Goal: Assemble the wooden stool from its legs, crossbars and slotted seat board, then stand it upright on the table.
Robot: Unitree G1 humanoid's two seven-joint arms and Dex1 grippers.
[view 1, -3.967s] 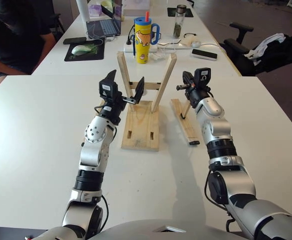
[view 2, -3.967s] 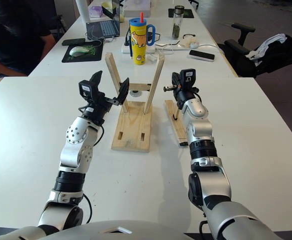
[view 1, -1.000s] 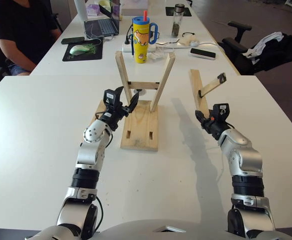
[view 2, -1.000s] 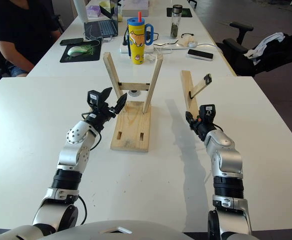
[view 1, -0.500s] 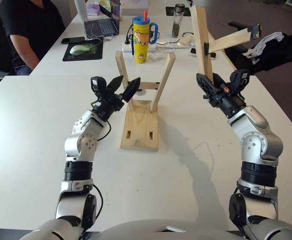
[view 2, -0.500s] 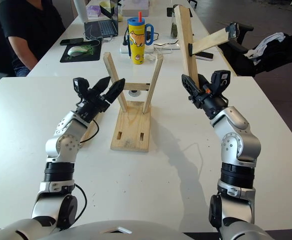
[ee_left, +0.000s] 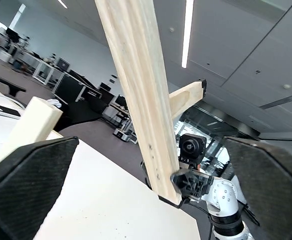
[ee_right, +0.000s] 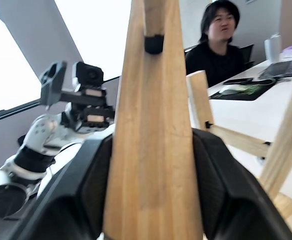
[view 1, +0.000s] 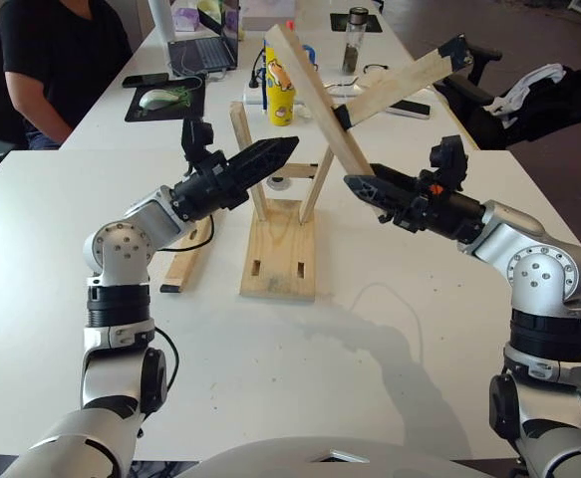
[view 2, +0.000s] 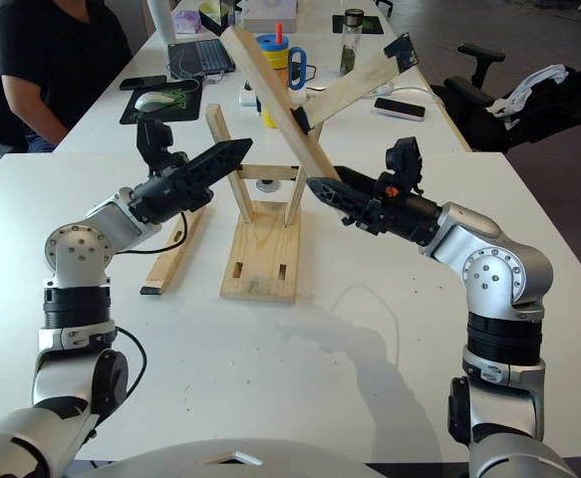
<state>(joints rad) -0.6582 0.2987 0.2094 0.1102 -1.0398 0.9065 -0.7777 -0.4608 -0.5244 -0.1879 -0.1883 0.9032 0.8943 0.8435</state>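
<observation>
**Right hand has a leg-and-crossbar piece in the air, left hand is empty**

The right hand (view 1: 358, 185) is clamped on the lower end of a long pale wooden leg (view 1: 313, 95). Its black fingers (ee_right: 88, 195) press against the leg from either side. From that hand the leg slants up and over toward the robot's left. A pale wooden crossbar with a black end cap (view 1: 402, 80) branches off partway along it, pointing up and back to the right. The whole piece is held clear of the white bench (view 1: 370, 339).

The left hand (view 1: 275, 154) is spread wide with nothing in it, fingers (ee_left: 25, 185) well apart. It hangs above the bench and points across at the right hand. The two hands are near each other but not touching, and the held leg crosses just beyond the left fingertips.

Down on the bench, below and between the two hands, lies the flat pale slotted seat board (view 1: 280, 249). Two pale upright legs (view 1: 317, 194) stand in its far end, joined by a short wooden crossbar (view 1: 298, 172). The left hand sits right in front of the left one of those legs. I honestly can't tell from these angles whether it touches the leg.

A loose flat wooden strip (view 1: 185, 261) lies on the bench under the left forearm, just beside the board.
</observation>
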